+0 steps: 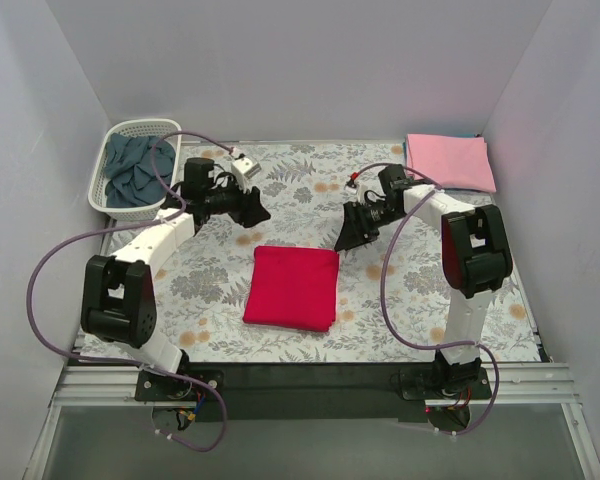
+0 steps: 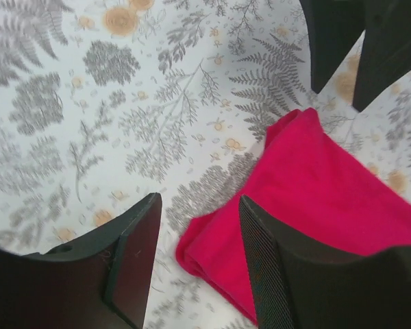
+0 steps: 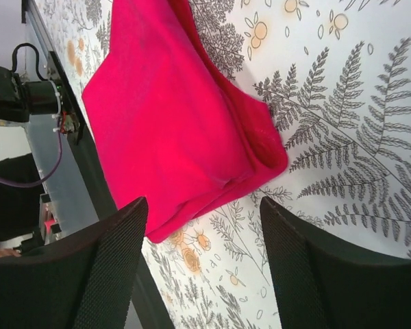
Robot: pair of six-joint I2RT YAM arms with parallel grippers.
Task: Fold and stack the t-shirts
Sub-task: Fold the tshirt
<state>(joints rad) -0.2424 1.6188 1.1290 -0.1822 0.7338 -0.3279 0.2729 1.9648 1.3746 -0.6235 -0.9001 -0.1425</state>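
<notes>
Centre of the counter, a little toward the near edge: red t-shirt [image 1: 291,287], folded into a rough square and flat on the floral cloth [image 1: 210,290]. Just beyond its far left corner, left gripper [image 1: 255,212], tilted down toward the counter, jaws part open, gripping nothing. From the left wrist, looking between those fingers [image 2: 140,240]: patterned cloth in the gap, with the folded red corner [image 2: 315,205] reaching in beside the right-hand finger, apart from the pads as far as can be told. Over on the other side, right gripper [image 1: 348,236] just off the shirt's far right corner, also angled down, wide apart and carrying nothing. From the right wrist: thick folded red corner [image 3: 171,116] ahead of the open fingers [image 3: 116,253], layered edges showing, printed ferns between the tips, no contact to be seen. Both grippers flanking the shirt's far edge, one at each corner, near it but apart from it. Up in the far right corner of the counter: pink t-shirt [image 1: 450,160], folded flat, well away from both grippers. At the far left corner: white basket [image 1: 140,124] with the slate-blue t-shirt [image 1: 132,170] crumpled inside, behind the left arm.
</notes>
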